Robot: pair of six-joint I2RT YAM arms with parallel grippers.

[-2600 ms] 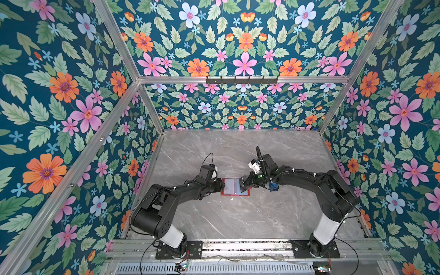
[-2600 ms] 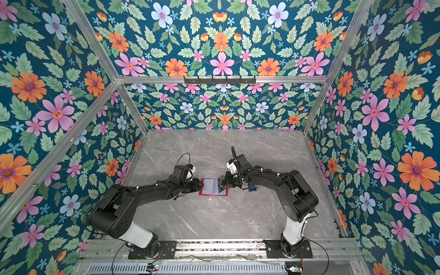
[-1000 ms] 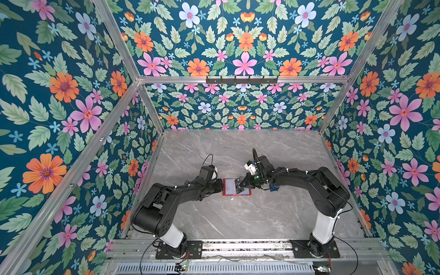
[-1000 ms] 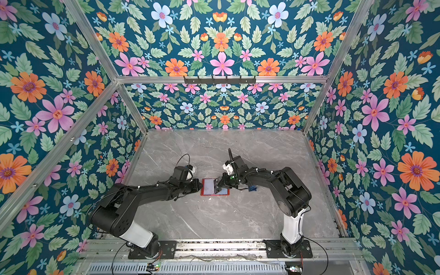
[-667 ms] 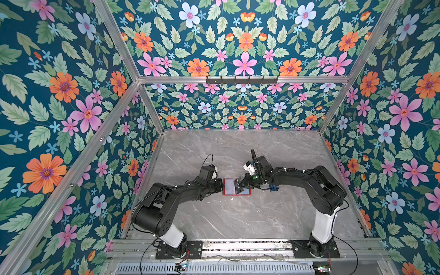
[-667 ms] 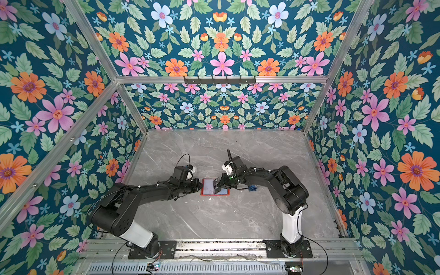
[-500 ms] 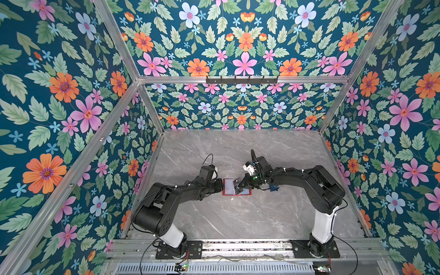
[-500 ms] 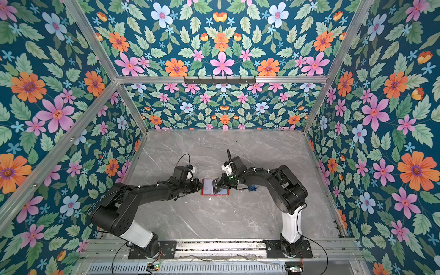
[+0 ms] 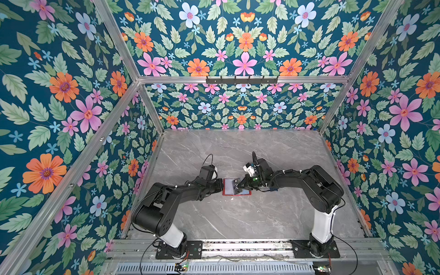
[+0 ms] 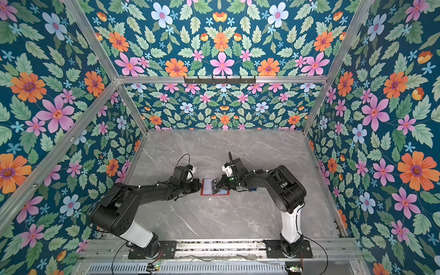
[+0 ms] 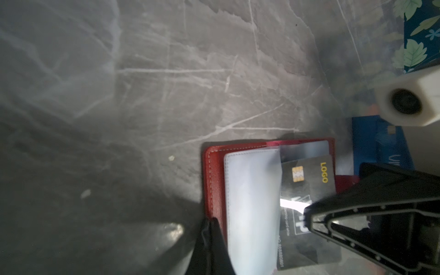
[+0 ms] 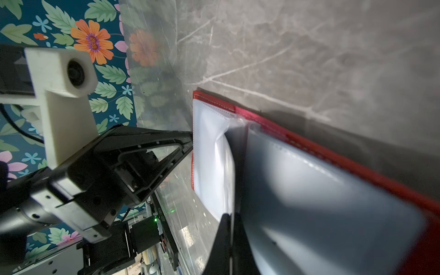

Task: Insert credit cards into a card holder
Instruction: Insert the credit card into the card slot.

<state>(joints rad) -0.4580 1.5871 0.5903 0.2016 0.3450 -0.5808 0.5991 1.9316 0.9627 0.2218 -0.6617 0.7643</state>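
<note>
Red card holder (image 9: 228,187) lies open and flat near centre of grey marble table (image 9: 238,219), w/ a black chip card (image 11: 307,181) partly under its clear sleeve (image 11: 252,190). R gripper (image 11: 306,215), at holder's 3 o'clock, is clamped on that card. L gripper (image 11: 212,222), at 9 o'clock, is closed w/ tips at holder's edge, grip on it unclear; blue bank cards lie just beyond at approx 3 o'clock.

Teal floral walls (image 9: 71,95) enclosed the cell. Aluminium struts (image 9: 171,79) framed them. The floor (image 9: 238,147) was grey marble.
</note>
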